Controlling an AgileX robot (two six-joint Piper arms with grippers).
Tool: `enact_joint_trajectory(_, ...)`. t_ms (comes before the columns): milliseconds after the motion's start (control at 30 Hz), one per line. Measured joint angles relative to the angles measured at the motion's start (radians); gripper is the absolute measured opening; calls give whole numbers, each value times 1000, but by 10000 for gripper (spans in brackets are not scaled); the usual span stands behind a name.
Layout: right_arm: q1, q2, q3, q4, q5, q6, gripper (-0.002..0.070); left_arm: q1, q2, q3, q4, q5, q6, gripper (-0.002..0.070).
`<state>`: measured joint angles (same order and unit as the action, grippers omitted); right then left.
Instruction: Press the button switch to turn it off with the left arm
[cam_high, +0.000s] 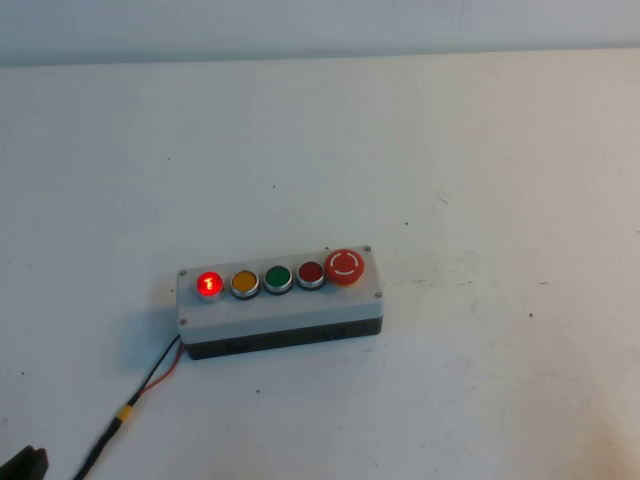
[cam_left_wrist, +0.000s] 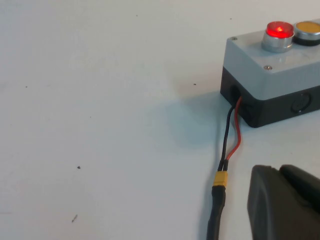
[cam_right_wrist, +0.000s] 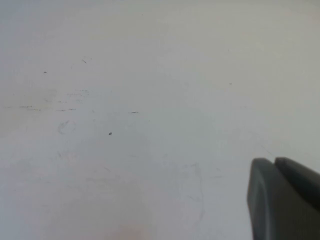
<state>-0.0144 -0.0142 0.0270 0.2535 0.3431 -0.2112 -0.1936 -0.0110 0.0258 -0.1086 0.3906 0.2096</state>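
The button switch (cam_high: 209, 284) glows bright red at the left end of the grey box (cam_high: 280, 312), next to the yellow button (cam_high: 245, 282). It also shows lit in the left wrist view (cam_left_wrist: 279, 31). My left gripper (cam_left_wrist: 280, 170) is shut and empty. It is held well above the table, short of the box's left end and beside the cable. Only its tip (cam_high: 25, 465) shows in the high view's bottom left corner. My right gripper (cam_right_wrist: 274, 162) is shut and empty over bare white table; it is out of the high view.
The box's row continues with a green button (cam_high: 278, 277), a darker red button (cam_high: 311, 272) and a large red mushroom button (cam_high: 345, 266). A black and red cable (cam_high: 140, 395) with a yellow connector (cam_left_wrist: 220, 178) runs from the box's left end toward the front left.
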Motion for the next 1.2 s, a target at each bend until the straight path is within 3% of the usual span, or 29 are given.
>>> enact_joint_trajectory(967, 0, 0, 0, 0, 0, 0, -16, 0, 0, 0, -12, -6, 3, -2)
enact_joint_trajectory(1067, 0, 0, 0, 0, 0, 0, -16, 0, 0, 0, -55, -21, 3, -2)
enact_joint_trajectory(1200, 0, 0, 0, 0, 0, 0, -16, 0, 0, 0, -245, -82, -10, -2)
